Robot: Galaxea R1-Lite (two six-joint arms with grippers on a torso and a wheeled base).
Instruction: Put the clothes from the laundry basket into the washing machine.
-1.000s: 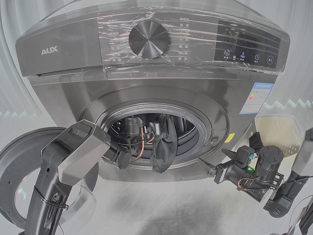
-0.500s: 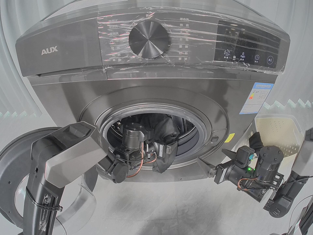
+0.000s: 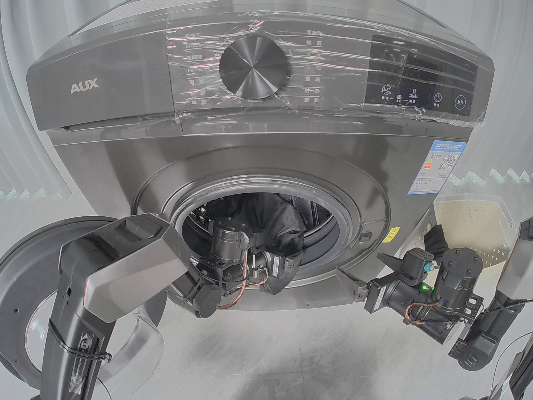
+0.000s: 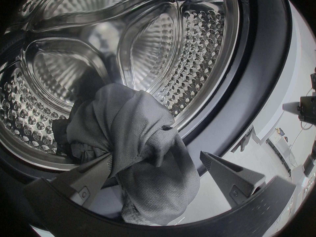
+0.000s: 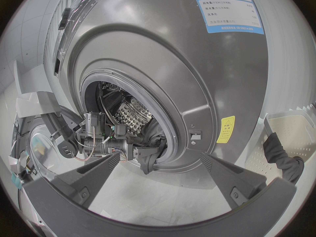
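A dark grey garment (image 4: 131, 132) lies bunched across the lower rim of the washing machine's drum (image 4: 184, 56), partly inside and partly hanging out over the door seal. My left gripper (image 4: 155, 155) is at the drum mouth (image 3: 280, 262), open, with the cloth draped against one finger (image 4: 95, 171). My right gripper (image 3: 366, 273) hangs open and empty in front of the machine's lower right, beside the laundry basket (image 3: 477, 223). Another dark garment (image 5: 283, 158) hangs over the basket's near edge (image 3: 436, 240).
The round door (image 3: 33, 284) stands swung open at the left, behind my left arm. The basket (image 5: 296, 125) sits on the floor right of the machine. Bare grey floor (image 3: 288, 351) lies in front of the machine.
My left gripper has drawn back to the lower rim of the opening. The garment, which hung long over the rim, is now bunched higher inside the opening. The right arm has kept still.
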